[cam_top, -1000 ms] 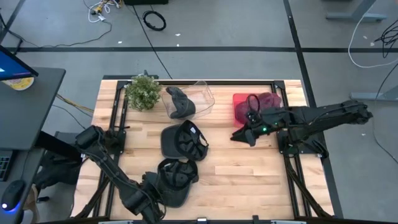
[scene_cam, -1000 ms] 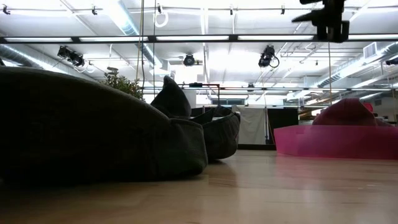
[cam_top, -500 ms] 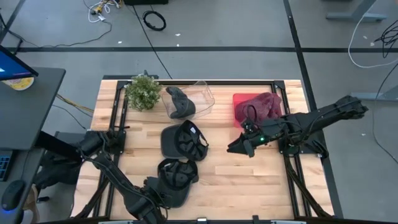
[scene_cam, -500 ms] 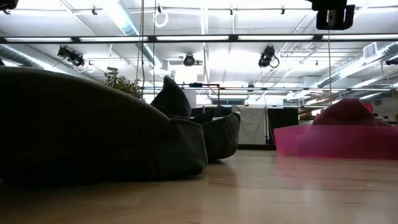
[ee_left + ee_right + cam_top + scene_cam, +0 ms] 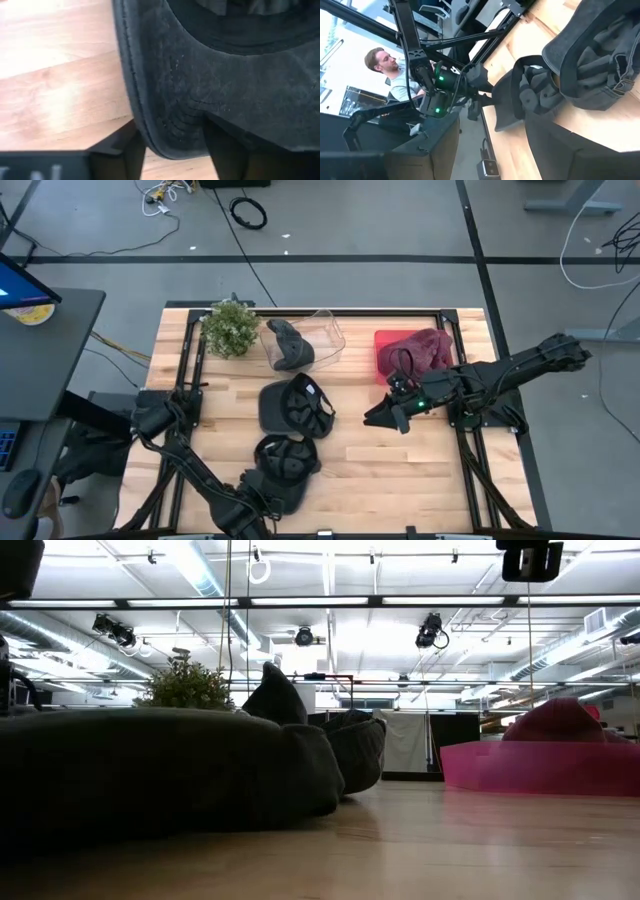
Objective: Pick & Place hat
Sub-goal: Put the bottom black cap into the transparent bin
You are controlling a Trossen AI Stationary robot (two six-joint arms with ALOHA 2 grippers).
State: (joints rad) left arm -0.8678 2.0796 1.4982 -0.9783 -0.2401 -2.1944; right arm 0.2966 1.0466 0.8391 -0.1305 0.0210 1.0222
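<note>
Three dark caps are on the table. The nearest cap [image 5: 285,468] lies upside down by the near edge and fills the low view's left [image 5: 150,770]. A second cap [image 5: 295,405] lies mid-table, and a third [image 5: 288,345] is in a clear container. My left gripper [image 5: 258,502] is at the nearest cap's brim and closing on it. My right gripper [image 5: 372,418] hangs open above the table, right of the middle cap, touching nothing; it shows at the top of the low view [image 5: 530,560]. A red hat [image 5: 420,345] rests in a pink tray [image 5: 385,360]. My left gripper [image 5: 172,145] has the nearest cap's brim [image 5: 172,125] between its two fingers, one finger [image 5: 127,150] on each side of the brim's outer edge. It comes low from the near-left side. The brim is creased beside the fingers, and the cap's crown rests on the table.
A potted plant [image 5: 230,327] stands at the far left corner beside the clear container [image 5: 315,335]. Bare wood lies between the caps and the pink tray [image 5: 540,765]. A person [image 5: 385,70] sits beyond the table's left side. Black frame rails run along both side edges.
My right gripper has drawn away from the pink tray toward the near side. My left gripper has come down onto the nearest cap's brim. In the low view that cap now sits lower and flatter, uncovering the plant behind.
</note>
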